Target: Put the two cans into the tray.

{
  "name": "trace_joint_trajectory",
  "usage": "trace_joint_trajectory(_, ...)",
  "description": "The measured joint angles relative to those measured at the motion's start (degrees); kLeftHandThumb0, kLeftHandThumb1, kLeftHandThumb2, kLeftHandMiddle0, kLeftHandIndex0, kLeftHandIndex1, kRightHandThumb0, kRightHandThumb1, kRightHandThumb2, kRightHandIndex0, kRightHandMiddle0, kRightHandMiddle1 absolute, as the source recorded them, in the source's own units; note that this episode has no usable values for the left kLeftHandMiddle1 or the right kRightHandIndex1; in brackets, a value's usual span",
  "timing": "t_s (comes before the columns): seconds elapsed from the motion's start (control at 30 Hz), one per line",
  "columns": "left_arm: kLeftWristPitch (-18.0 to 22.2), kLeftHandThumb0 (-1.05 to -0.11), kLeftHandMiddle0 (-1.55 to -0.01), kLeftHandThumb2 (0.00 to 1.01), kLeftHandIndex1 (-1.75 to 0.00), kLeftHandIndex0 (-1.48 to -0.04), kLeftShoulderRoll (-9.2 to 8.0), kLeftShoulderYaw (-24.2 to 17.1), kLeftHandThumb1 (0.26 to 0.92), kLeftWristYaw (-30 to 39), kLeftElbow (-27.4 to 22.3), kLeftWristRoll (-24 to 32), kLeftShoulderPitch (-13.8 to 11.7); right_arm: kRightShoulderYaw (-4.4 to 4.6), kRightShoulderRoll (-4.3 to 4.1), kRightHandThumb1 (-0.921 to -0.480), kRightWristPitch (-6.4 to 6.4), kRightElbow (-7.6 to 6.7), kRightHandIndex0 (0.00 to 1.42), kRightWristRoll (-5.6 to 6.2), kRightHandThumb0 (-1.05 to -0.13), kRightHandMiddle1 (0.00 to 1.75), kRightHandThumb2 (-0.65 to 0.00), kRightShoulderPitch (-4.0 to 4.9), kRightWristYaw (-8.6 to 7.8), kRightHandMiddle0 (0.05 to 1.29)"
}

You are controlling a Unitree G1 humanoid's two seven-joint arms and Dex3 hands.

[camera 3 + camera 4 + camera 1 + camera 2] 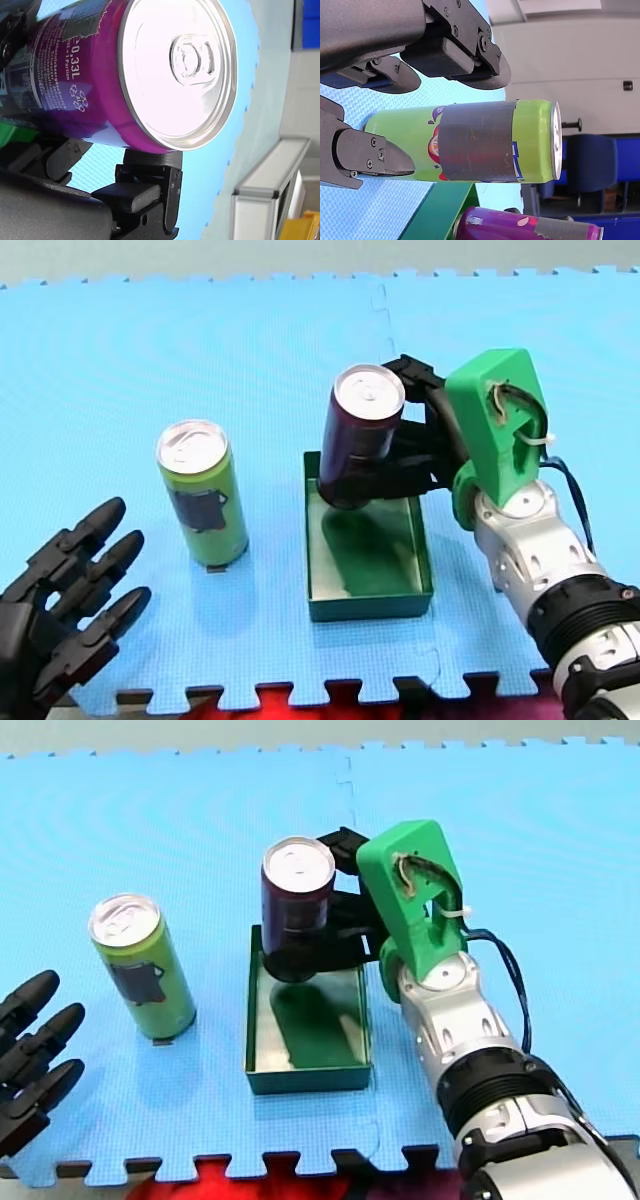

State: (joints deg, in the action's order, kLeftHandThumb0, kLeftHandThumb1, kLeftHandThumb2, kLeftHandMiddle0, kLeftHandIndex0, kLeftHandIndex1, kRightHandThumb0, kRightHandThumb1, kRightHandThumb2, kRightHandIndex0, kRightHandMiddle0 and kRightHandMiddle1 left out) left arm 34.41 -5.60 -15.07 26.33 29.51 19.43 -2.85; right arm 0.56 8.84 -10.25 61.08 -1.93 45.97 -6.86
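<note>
Blue foam mat of interlocking tiles covers the whole work surface, its toothed far edge meeting a grey strip.

At the near left corner the left hand hangs over the mat with its fingers uncurled and nothing in them, apart from the cans.

Just to its right, the green can stands upright on the mat, with a dark patch on its side and its silver lid up. It stands beside the tray but does not touch it. In the second wrist view this can appears beyond dark fingertips that do not touch it.

Near the middle lies the green tray, a shallow open rectangle.

The purple can is tilted, with its lower end over the far part of the tray. I cannot tell whether it touches the tray floor. The right hand is closed around it from the right, and the first wrist view shows black fingers pressed against the can's side below the lid. Behind the hand sits a green mount on the wrist, and the arm comes in from the lower right.
</note>
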Motion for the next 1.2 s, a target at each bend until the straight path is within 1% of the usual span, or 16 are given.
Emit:
trace_joint_trajectory(0.1, -0.05, -1.048, -0.45, 0.17, 0.00, -0.56, -0.15, -0.10, 0.921, 0.04, -0.22, -0.01, -0.05, 0.00, -0.08, -0.799, -1.32, 0.76, 0.94, -0.19, -0.166, 1.75, -0.021, 0.01, -0.23, 0.56)
trace_joint_trajectory(0.23, -0.29, -1.048, -0.45, 0.17, 0.00, -0.56, -0.20, -0.10, 0.921, -0.19, -1.09, -0.10, -0.42, 0.69, -0.39, -0.798, -3.71, 1.78, 0.94, -1.41, -0.166, 1.75, -0.021, -0.18, -0.09, 0.56)
trace_joint_trajectory(0.43, -1.00, -1.048, -0.45, 0.17, 0.00, -0.56, -0.13, -0.08, 0.921, -0.69, -2.35, -0.07, -1.06, 1.51, -0.73, -0.797, -5.54, 3.17, 0.95, -3.06, -0.163, 1.75, -0.020, -0.74, 0.87, 0.57)
trace_joint_trajectory(0.53, -1.13, -1.048, -0.45, 0.17, 0.00, -0.56, -0.07, -0.07, 0.921, -1.09, -2.85, -0.13, -1.39, 1.91, -1.06, -0.797, -6.10, 3.82, 0.95, -3.74, -0.162, 1.75, -0.020, -0.82, 1.43, 0.57)
trace_joint_trajectory(0.6, -1.14, -1.048, -0.45, 0.17, -0.01, -0.57, -0.05, -0.04, 0.921, -1.23, -3.04, -0.20, -1.52, 2.10, -1.26, -0.796, -6.43, 4.17, 0.95, -4.00, -0.162, 1.75, -0.019, -0.86, 1.75, 0.57)
trace_joint_trajectory(0.73, -1.14, -1.048, -0.45, 0.18, -0.01, -0.57, -0.04, 0.07, 0.921, -1.32, -3.27, -0.21, -1.75, 2.32, -1.60, -0.795, -7.01, 4.73, 0.95, -4.40, -0.159, 1.75, -0.019, -0.93, 1.86, 0.58)
trace_joint_trajectory(0.87, -1.14, -1.048, -0.45, 0.18, 0.00, -0.57, -0.04, 0.12, 0.921, -1.31, -3.36, -0.21, -1.84, 2.60, -2.24, -0.794, -7.63, 5.36, 0.95, -5.09, -0.155, 1.75, -0.018, -0.99, 2.04, 0.58)
trace_joint_trajectory(1.03, -1.12, -1.048, -0.45, 0.19, 0.00, -0.56, -0.04, 0.19, 0.921, -1.49, -3.67, -0.29, -2.04, 2.98, -2.89, -0.793, -8.83, 6.05, 0.95, -5.98, -0.153, 1.75, -0.018, -1.07, 2.42, 0.59)
trace_joint_trajectory(1.2, -0.75, -1.048, -0.45, 0.20, 0.00, -0.56, -0.04, 0.17, 0.921, -1.52, -3.57, -0.34, -2.10, 2.95, -3.24, -0.791, -9.02, 6.56, 0.95, -6.09, -0.153, 1.75, -0.017, -1.07, 2.48, 0.59)
